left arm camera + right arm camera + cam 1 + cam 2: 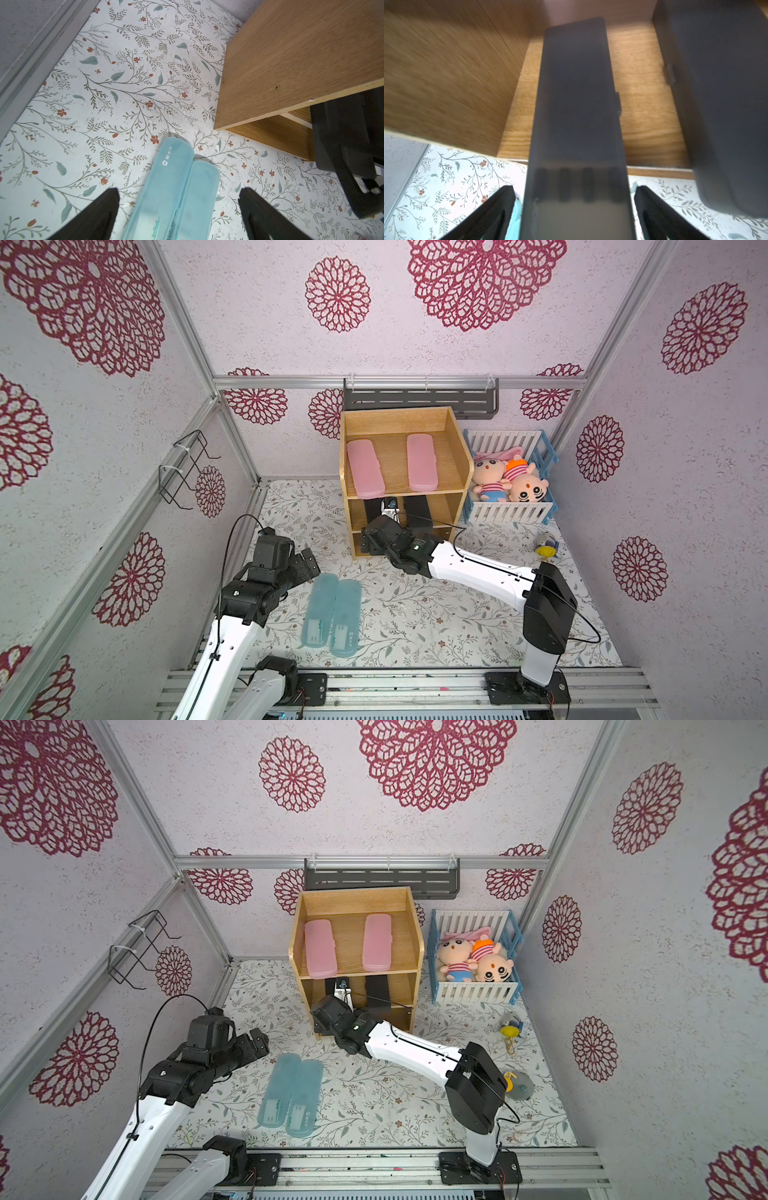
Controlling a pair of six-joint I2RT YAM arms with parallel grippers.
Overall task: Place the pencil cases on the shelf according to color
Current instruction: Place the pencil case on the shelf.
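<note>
**Top views.** In both top views the shelf (pixel 459 448) stands at the back of the desk (pixel 415 614). The 2 pink cases (pixel 365 469) lie apart on its top tier. The 2 black cases (pixel 419 509) sit in the middle tier, with only their front ends showing. The right hand (pixel 390 508) is at the mouth of that tier, over the left case's end as seen from above. Its opening cannot be read from here. The right arm (pixel 478 568) hides most of the bottom tier. The 2 blue cases (pixel 305 1094) lie side by side, touching, on the desk well short of the shelf. The left hand (pixel 254 1042) is just beyond their far ends.

**Left wrist.** The left hand's fingers (pixel 99 214) stand wide apart and hold nothing. Both blue cases lie on the desk below them, and the shelf's side wall is near but not touching.

**Right wrist.** The picture is blurred. 1 black case (pixel 577 104) lies on the tier floor and runs between the right hand's fingers (pixel 500 209) with a gap on each side, so the hand is apart, not clamped. The case's near end juts past the tier's front edge. The other black case lies beside it, apart.

**Progress.** 4 of 6 cases look placed, with pink and black each on their own tier. The right hand has yet to back out, and the jutting case may want a push. The 2 blue cases remain, presumably for the bottom tier.
</note>
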